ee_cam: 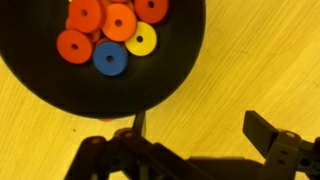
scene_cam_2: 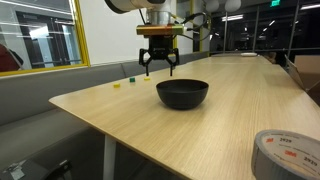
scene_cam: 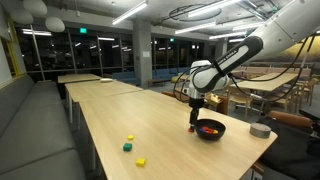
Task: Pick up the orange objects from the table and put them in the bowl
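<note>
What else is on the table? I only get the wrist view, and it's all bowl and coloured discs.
Observer: In an exterior view, two yellow pieces and a green block lie on the table, well apart from the bowl.
Operator: How high up am I?
Observer: The gripper hangs open just above the bowl's rim, holding nothing.
Operator: Anything else out there?
Observer: A grey tape roll sits near the table's edge, beyond the bowl.
</note>
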